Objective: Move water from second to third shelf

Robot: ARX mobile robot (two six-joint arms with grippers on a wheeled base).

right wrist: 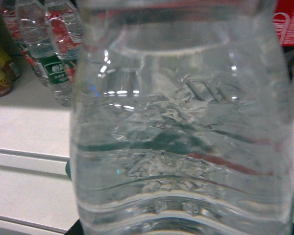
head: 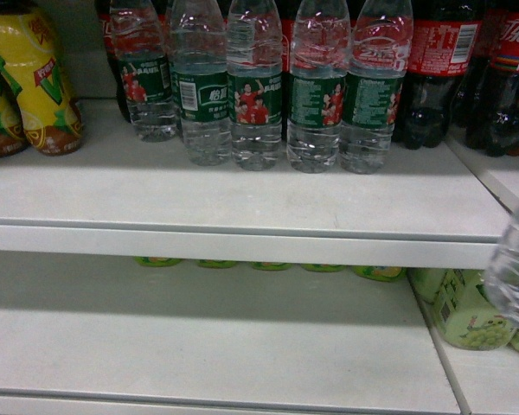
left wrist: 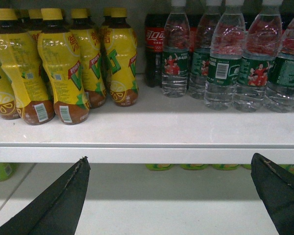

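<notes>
A clear ribbed plastic water bottle (right wrist: 181,122) fills almost the whole right wrist view, close to the lens and blurred; the same bottle is seen in the head view as a blurred clear shape (head: 516,259) at the right edge, in front of the white upper shelf board (head: 242,203) and reaching down past its front lip towards the white lower shelf board (head: 199,346). The bottle appears to be carried by the right gripper, but only the dark tips of its fingers are seen, at the bottom edge of the right wrist view on both sides of the bottle, so whether they are clamped on it cannot be told.

In the head view, five clear water bottles with dark green labels (head: 255,95) are counted in a row along the middle of the upper board, set back from its front edge. To their right, dark cola bottles with red labels (head: 441,69) are packed at the back right corner; their number cannot be fixed. At the left end, two yellow drink bottles (head: 39,78) are partly seen there; in the left wrist view at least five yellow-capped ones (left wrist: 63,73) are counted.

On the lower board, pale green bottles (head: 467,316) stand at the right end.

The left gripper (left wrist: 171,196) is held in front of the upper board's lip, its two black fingers (left wrist: 59,205) spread wide apart with nothing between them.
</notes>
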